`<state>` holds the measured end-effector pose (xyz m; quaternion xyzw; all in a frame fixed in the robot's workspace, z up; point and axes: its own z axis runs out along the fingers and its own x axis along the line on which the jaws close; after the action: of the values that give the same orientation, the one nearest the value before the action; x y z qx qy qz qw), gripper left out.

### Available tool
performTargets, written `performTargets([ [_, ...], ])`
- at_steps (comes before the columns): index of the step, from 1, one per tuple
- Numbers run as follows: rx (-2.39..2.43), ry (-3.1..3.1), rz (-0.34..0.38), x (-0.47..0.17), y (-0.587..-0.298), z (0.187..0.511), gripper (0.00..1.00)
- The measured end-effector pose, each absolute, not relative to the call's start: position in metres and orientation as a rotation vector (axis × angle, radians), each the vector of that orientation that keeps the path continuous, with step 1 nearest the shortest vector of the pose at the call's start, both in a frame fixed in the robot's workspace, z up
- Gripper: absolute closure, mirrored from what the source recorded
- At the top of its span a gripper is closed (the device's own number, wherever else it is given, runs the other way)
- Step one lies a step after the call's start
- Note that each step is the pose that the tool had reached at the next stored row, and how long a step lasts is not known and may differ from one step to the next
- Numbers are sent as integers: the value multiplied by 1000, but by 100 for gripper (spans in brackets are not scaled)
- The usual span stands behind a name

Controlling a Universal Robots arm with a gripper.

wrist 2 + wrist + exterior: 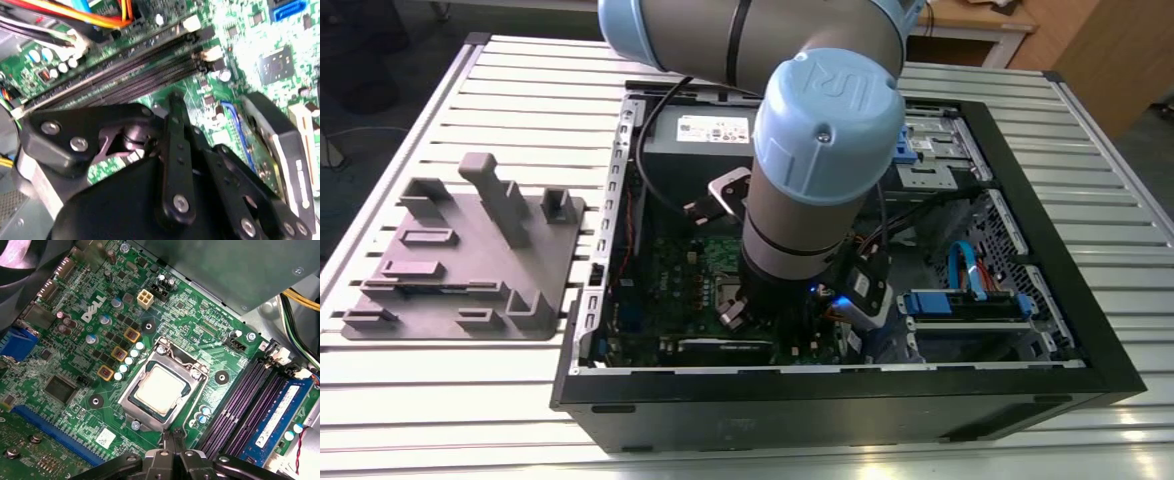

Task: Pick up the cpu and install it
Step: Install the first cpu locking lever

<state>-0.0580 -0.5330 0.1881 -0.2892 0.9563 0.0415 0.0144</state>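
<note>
The cpu, a small square chip with a pale silver top, lies flat inside the metal-framed socket on the green motherboard. In the first wrist view my gripper hovers just off one edge of the socket, its two black fingertips together with nothing between them. The second wrist view shows the black gripper linkage and one finger above the memory slots. In the exterior view the arm reaches down into the open computer case and covers part of the socket.
A large grey plastic fixture with upright posts sits on the slatted table at the exterior view's left. Memory slots with a blue-labelled module, cable bundles and a black cover crowd the socket.
</note>
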Motion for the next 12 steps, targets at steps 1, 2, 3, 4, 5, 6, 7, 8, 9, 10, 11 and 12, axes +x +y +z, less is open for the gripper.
performTargets([
  [1, -900, 2977, 129, -58, -533, 188, 90],
  [2, -900, 2977, 130, -58, -533, 188, 90],
  [3, -900, 2977, 130, -58, -533, 188, 90],
  [4, -900, 2976, 131, -58, -533, 188, 90],
  [5, -900, 2976, 132, -58, -533, 189, 90],
  [6, -900, 2976, 133, -58, -533, 190, 90],
  [7, -900, 2976, 133, -58, -533, 191, 90],
  [8, -900, 2977, 133, -58, -533, 192, 90],
  [9, -900, 2976, 133, -58, -533, 193, 90],
  [10, -900, 2976, 133, -58, -533, 193, 90],
  [11, -900, 2976, 133, -58, -533, 193, 90],
  [12, -900, 2976, 133, -58, -533, 193, 90],
])
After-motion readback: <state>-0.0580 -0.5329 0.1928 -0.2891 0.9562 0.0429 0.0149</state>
